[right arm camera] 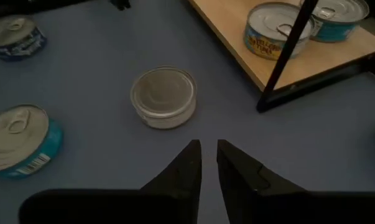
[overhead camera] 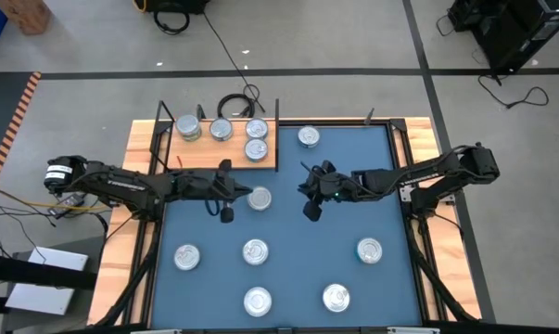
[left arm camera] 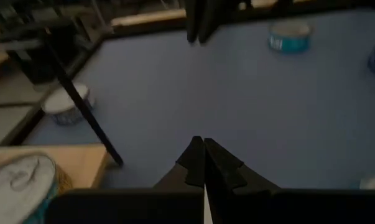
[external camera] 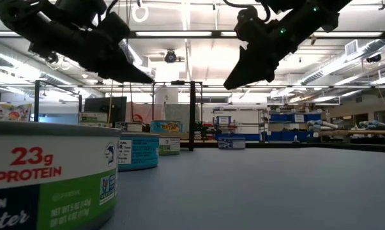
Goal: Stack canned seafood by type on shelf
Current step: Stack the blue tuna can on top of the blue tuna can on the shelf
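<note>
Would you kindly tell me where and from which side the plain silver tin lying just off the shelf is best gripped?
Judging by its low round shape, grip the plain silver tin across its side wall, coming from straight above; it sits flat on the mat with open space around it.

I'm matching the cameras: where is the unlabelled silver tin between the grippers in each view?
High: unlabelled silver tin between left gripper and right gripper.
Low: cannot pick it out.
Left wrist: not clearly in it.
Right wrist: just ahead of the fingers, at.
Shared landmark: shelf's black corner upright.
</note>
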Controlling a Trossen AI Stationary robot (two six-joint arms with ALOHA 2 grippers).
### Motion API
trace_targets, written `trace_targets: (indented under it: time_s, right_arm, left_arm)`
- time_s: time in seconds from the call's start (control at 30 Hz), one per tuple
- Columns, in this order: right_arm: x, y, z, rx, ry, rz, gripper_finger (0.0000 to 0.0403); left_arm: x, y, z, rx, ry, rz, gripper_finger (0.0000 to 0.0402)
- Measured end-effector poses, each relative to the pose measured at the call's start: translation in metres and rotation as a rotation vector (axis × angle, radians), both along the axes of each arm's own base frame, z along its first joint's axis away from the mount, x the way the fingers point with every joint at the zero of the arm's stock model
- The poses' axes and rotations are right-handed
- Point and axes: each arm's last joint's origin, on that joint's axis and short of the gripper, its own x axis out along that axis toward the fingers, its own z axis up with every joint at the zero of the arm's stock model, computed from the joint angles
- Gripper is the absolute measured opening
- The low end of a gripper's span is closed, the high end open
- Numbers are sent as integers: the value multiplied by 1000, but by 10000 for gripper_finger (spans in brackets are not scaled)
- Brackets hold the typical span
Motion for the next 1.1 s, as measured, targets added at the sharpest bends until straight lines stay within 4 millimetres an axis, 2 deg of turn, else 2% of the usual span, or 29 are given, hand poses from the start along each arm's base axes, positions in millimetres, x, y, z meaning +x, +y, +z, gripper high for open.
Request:
trace_targets:
  time_s: [0.17, 0.43, 0.77, 1.1]
  right_arm:
    - [-1, -13, 0, -121, 40, -41, 67]
    - [-6, -67, -5, -174, 100, -166, 103]
    - [-4, -123, -45, -164, 264, -209, 164]
    - [17, -169, -61, -220, 393, -156, 168]
  left_arm:
    - [-3, -1, -7, -15, 80, -34, 7]
    - [-1, -1, -3, -42, 31, -24, 10]
    - [1, -1, 2, -41, -23, -23, 5]
    - [2, -1, 0, -59, -11, -18, 5]
